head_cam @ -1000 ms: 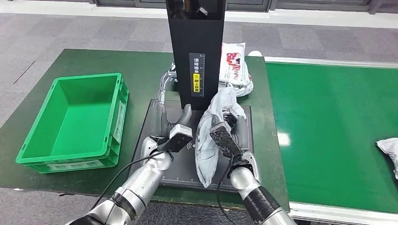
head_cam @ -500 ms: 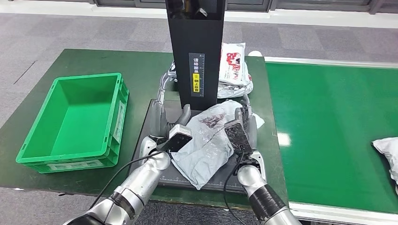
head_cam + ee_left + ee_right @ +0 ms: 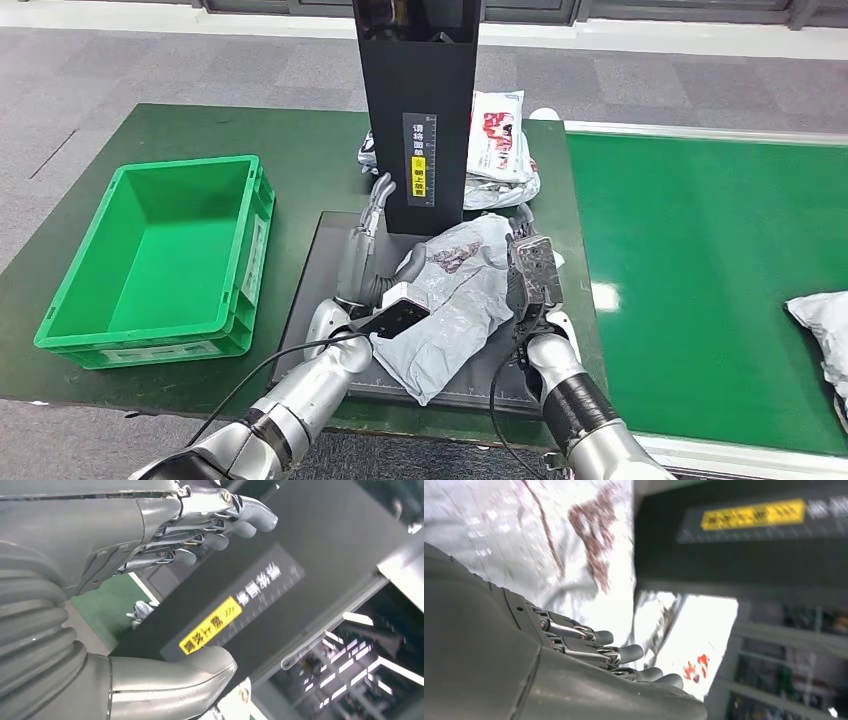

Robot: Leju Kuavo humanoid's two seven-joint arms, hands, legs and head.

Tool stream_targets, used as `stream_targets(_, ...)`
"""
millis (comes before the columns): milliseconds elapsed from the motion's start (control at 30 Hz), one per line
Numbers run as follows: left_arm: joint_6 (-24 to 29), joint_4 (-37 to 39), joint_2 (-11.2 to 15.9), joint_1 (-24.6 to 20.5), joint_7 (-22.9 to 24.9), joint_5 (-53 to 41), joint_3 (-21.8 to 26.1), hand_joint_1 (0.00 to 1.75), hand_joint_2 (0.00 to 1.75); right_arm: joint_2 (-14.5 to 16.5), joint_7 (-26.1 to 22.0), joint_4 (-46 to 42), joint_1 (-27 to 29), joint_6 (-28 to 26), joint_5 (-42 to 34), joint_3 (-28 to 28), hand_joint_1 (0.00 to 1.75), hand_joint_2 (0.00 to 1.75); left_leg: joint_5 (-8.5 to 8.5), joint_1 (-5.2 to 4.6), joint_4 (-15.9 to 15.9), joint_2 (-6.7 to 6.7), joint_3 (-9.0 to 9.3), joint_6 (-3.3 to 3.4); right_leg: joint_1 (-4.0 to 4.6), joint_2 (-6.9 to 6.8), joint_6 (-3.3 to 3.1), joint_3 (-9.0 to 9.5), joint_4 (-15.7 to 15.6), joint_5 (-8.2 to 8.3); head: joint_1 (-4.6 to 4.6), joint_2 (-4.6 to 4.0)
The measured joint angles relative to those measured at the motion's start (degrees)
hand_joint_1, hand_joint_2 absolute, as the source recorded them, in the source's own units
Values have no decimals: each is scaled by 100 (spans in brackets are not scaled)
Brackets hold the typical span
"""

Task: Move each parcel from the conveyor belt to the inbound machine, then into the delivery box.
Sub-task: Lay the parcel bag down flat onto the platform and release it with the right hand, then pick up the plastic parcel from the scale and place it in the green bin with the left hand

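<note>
The left robot hand (image 3: 362, 262) reaches over the dark plate of the inbound machine (image 3: 418, 110), fingers spread and stretched toward the black column, with nothing between them; in the left wrist view its fingers (image 3: 220, 527) and thumb stand well apart in front of the column's yellow label. The right robot hand (image 3: 528, 262) lies along the right edge of the grey parcel (image 3: 447, 300), fingers extended and apart; it touches or nearly touches the wrapping, and I cannot tell whether it holds any of it. In the right wrist view its fingertips (image 3: 634, 654) point across the crinkled grey plastic.

The grey parcel lies flat on the machine's plate (image 3: 310, 290), just in front of the column, between the 2 robot hands. Behind the column, a white parcel with red print (image 3: 497, 135) rests on the green tabletop (image 3: 200, 130). The green delivery box (image 3: 160, 260) sits on the tabletop well to the left of the machine. On the right, the green conveyor belt (image 3: 700, 270) carries 1 more grey parcel at its far right edge (image 3: 822, 325).
</note>
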Motion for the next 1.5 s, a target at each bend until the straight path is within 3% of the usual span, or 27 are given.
stream_targets(100,-285,260,-1,-84,426,-347,-187,0,175,-15,-149,-14,22,-286,-79,-193,0,0,-1,0,0,2,0,0,0,3,0,0,0,0,0,0)
stream_targets(233,-909,811,8,-248,1613,-1108,-478,0,175,-57,-222,-234,138,-905,-113,-480,0,175,-1,-1,0,3,0,0,-2,5,0,-1,0,0,0,0)
stream_targets(400,-1697,1413,53,-319,2763,-1848,-777,0,175,-126,-201,-906,548,-1289,134,-858,0,175,-1,-2,0,2,0,0,-1,4,0,0,0,0,0,0)
stream_targets(600,-2648,1767,100,-573,3613,-2374,-1012,4,175,-142,-170,-1510,926,-1544,395,-1027,0,175,-2,-2,-3,0,5,0,0,1,0,9,0,-2,-1,0)
stream_targets(733,-3397,1900,137,-825,4115,-2680,-1159,175,175,-141,-100,-1766,1000,-1563,551,-1037,0,175,-5,-1,-6,0,23,1,-1,-4,0,36,0,-5,-1,0)
stream_targets(900,-3503,1979,202,-973,4151,-2746,-1218,175,175,-142,-47,-1954,1051,-1550,634,-1037,0,175,-21,-1,-7,13,32,-3,0,7,-3,82,-1,-7,0,0)
stream_targets(1067,-2587,1985,270,-929,3683,-2542,-1149,175,175,-142,62,-2091,1149,-1497,761,-1037,0,175,-1,3,-7,13,85,-11,1,9,-12,82,-1,0,-1,0)
stream_targets(1267,-2175,1974,320,-887,3441,-2467,-1056,175,175,-142,97,-2160,1224,-1478,788,-1037,0,175,-1,4,-8,8,76,-11,5,8,-13,76,0,-2,-1,0)
stream_targets(1400,-863,1836,349,-743,2942,-2367,-811,175,175,-143,139,-2227,1282,-1487,800,-1038,0,175,-1,3,-7,10,55,-11,4,9,-13,52,0,-1,0,0)
stream_targets(1500,20,1438,431,-608,2994,-2956,-536,175,175,-147,156,-2244,1349,-1504,795,-1040,0,175,-1,3,-7,9,48,-11,3,9,-13,46,0,-1,-1,0)
